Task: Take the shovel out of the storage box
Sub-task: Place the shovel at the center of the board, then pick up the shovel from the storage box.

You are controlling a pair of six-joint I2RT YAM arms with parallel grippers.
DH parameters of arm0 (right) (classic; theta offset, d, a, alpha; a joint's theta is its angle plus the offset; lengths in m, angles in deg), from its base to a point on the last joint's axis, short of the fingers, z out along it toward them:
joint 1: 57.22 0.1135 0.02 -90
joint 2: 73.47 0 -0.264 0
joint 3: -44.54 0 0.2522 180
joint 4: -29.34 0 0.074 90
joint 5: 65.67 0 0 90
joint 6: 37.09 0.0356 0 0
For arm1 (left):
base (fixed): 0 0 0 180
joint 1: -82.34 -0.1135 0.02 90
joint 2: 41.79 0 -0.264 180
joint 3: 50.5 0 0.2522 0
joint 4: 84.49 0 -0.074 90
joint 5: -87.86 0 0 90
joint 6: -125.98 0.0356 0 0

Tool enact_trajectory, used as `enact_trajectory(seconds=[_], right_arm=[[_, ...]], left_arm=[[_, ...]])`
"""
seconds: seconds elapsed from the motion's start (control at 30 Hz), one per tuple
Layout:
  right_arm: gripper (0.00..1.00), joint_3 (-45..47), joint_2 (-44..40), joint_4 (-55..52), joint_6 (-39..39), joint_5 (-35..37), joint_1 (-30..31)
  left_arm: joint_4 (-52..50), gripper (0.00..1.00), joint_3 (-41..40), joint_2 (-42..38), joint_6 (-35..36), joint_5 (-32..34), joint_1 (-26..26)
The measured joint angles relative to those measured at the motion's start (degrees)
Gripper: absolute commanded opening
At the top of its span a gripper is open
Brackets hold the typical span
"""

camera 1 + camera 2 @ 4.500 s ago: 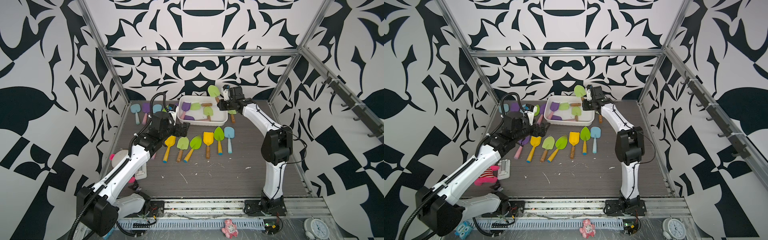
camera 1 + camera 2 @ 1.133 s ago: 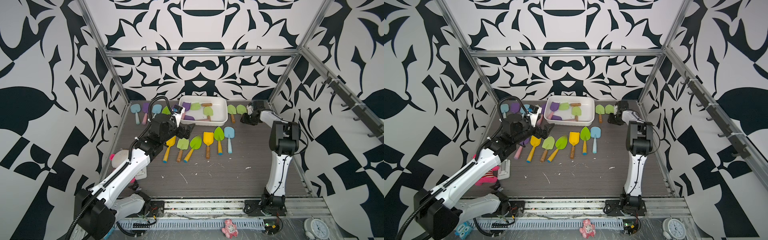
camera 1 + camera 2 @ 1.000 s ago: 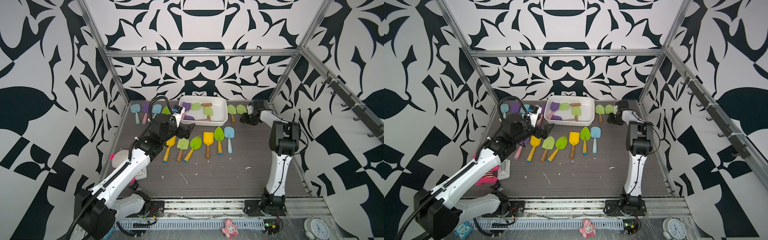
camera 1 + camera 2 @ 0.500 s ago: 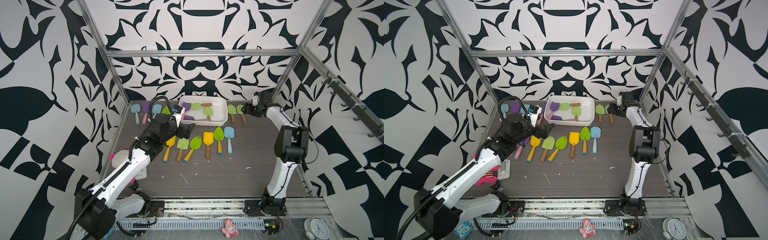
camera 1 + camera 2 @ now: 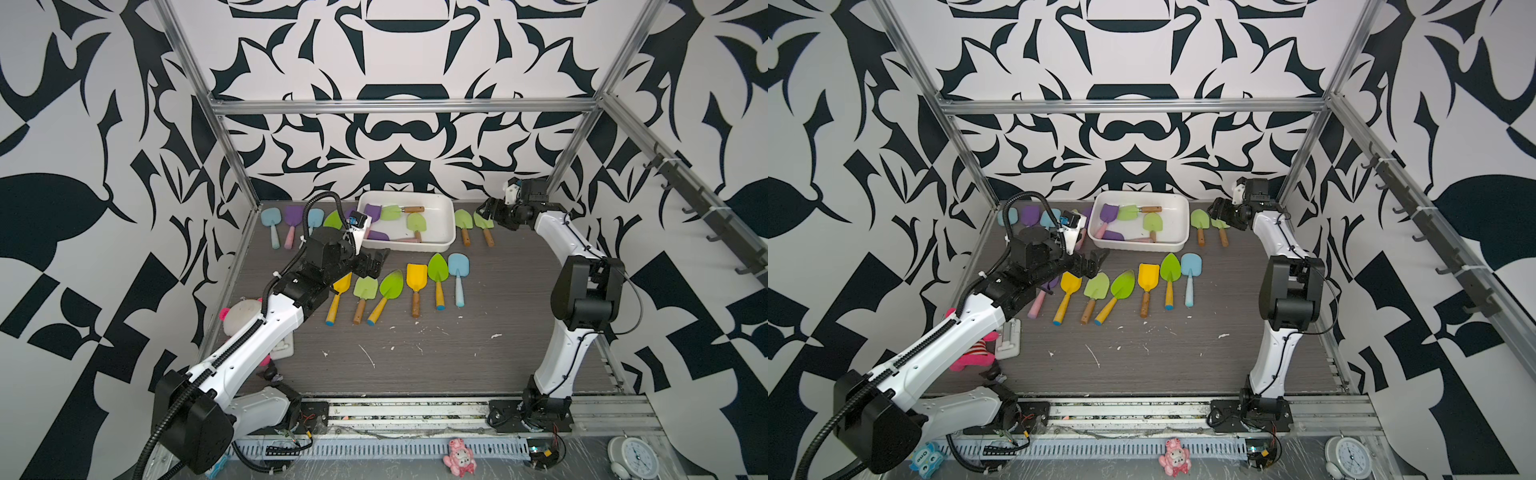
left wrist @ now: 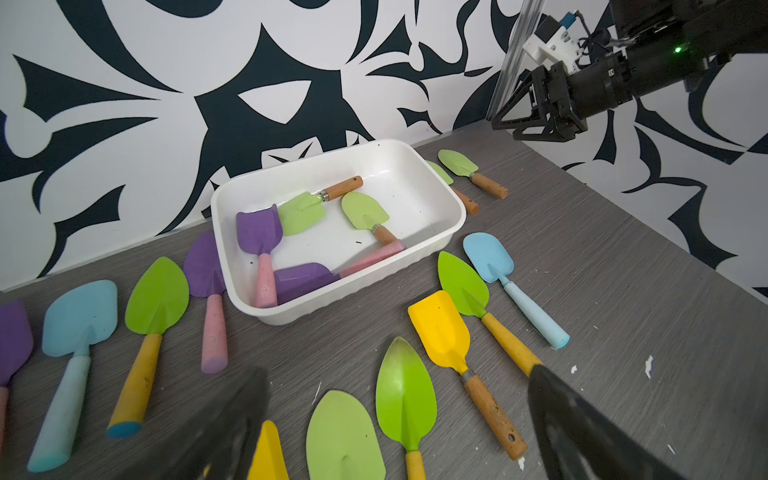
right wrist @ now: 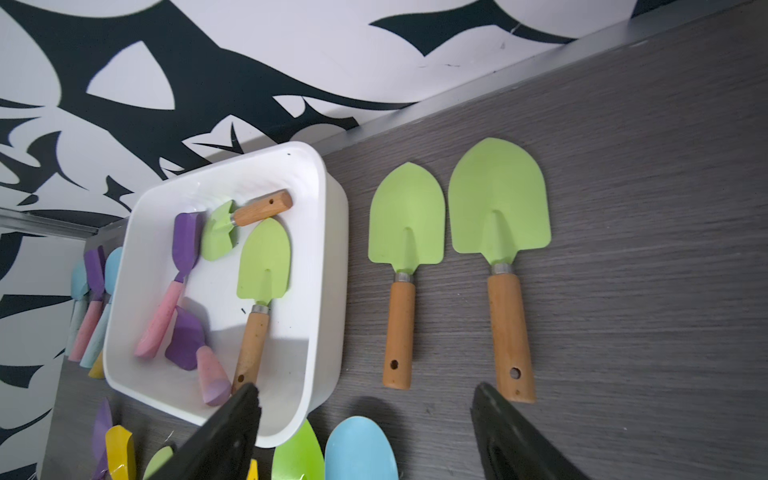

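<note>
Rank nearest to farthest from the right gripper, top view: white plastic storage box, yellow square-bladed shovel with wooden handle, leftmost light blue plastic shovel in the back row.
From the right gripper, in a top view:
1. White plastic storage box, back centre.
2. Yellow square-bladed shovel with wooden handle, front row, middle.
3. Light blue plastic shovel, back row, far left.

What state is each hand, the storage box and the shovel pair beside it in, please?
Shallow white plastic storage box: upright, holding four shovels.
Left hand: open, empty, over the shovel row before the box.
Right hand: open, empty, above the pair beside the box.
Two pale green shovels with wooden handles: flat on the grey table, side by side, outside the box.
</note>
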Motion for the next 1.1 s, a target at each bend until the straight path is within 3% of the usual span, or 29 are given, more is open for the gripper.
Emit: enact_trajectory(seconds=[0.37,0.73,1.1], right_arm=[[0.86,-13.38,2.64,-4.76,0.72,0.02,8.52],[0.76,-33.46,18.73,-17.18,3.74,2.19,15.98],[0.67,-40.3,26.4,-23.02,6.43,5.62,20.81]], left_arm=[[-0.94,0.99,0.0,-0.72,0.17,1.33,0.0],[-1.79,0.99,-0.09,-4.66,0.26,2.75,0.0],[-2.4,0.99,-0.39,-4.76,0.59,2.73,0.0]])
